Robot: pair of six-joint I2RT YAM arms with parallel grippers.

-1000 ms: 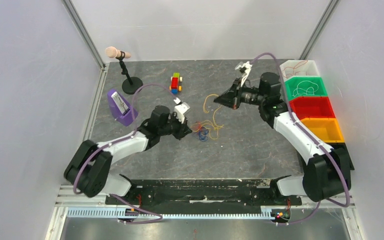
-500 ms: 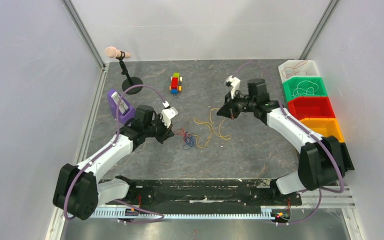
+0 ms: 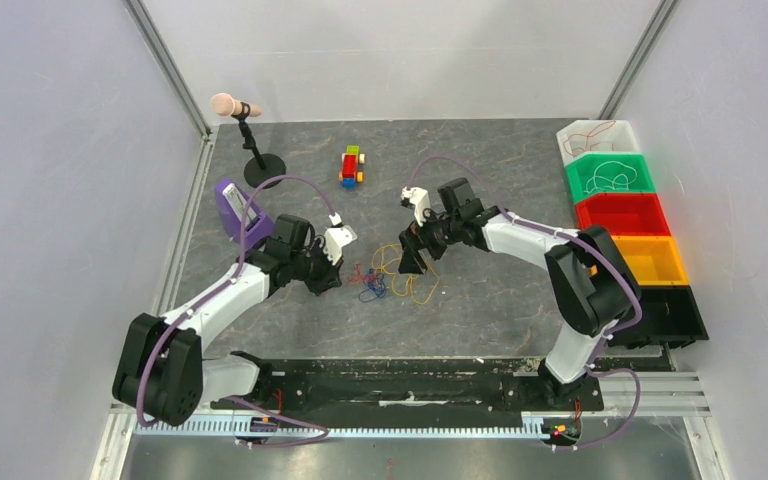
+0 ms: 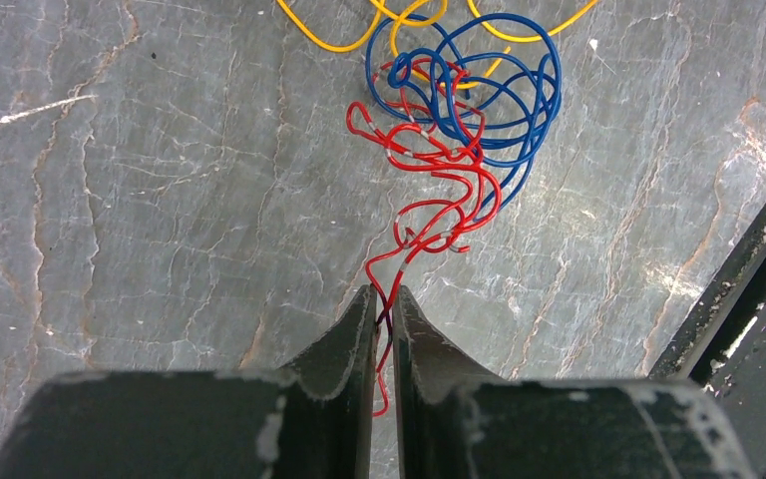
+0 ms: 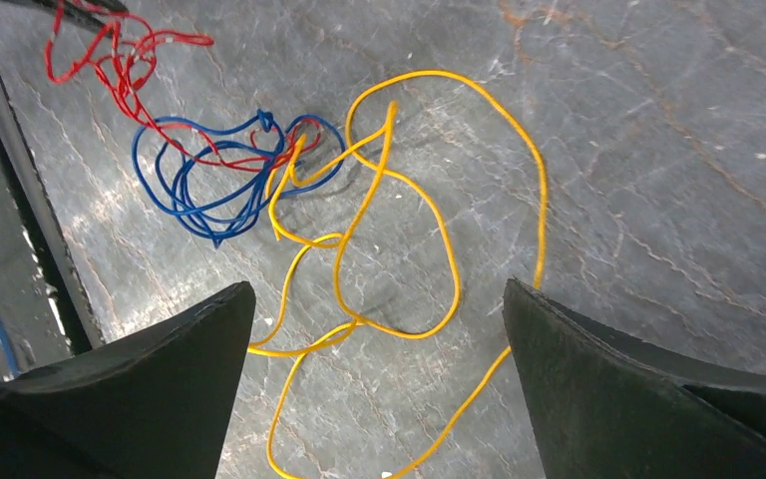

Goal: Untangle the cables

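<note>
Right wrist: spread right gripper (image 5: 379,289) above cables (image 5: 279,170) near table edge (image 5: 22,180)

The table (image 4: 160,150) is a grey, veined, stone-look sheet, smooth with a faint sheen. The cables (image 4: 449,130) have smooth, glossy plastic sheaths. The left gripper (image 4: 385,297) has matt black fingers (image 4: 339,349), scuffed pale at the edges. The bins (image 3: 625,215) are glossy plastic.

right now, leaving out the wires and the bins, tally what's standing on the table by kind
microphone on stand: 1
toy car: 1
purple device: 1
total: 3
</note>
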